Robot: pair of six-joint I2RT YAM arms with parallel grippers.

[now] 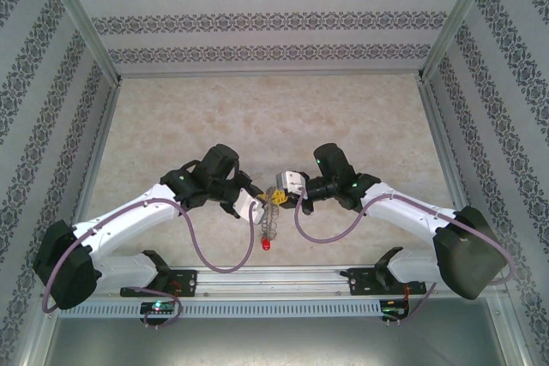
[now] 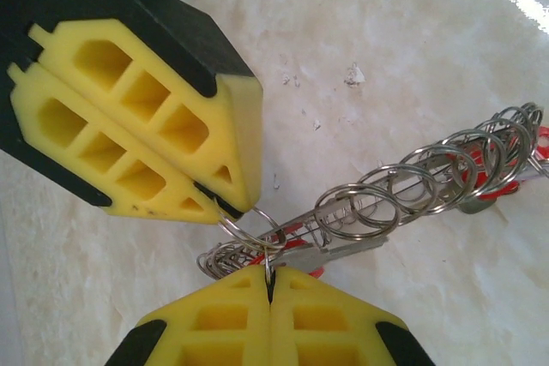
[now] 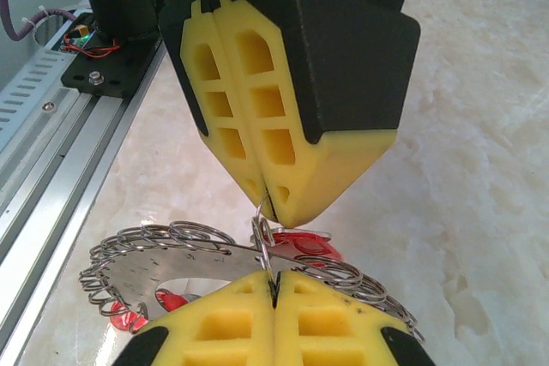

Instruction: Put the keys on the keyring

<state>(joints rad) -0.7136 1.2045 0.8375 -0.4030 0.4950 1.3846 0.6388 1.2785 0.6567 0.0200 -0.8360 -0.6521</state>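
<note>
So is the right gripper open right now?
No, the right gripper is closed tight with no gap, pinching a small loop of the keyring.

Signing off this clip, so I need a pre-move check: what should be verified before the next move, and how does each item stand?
1. Left end effector shut on the keyring: ok.
2. Right end effector shut on the keyring: ok.
3. Both end effectors pinch the same small ring: cannot tell.
4. Red-headed keys lie in among the rings: ok.
5. Ring gap opened for threading: cannot tell.
</note>
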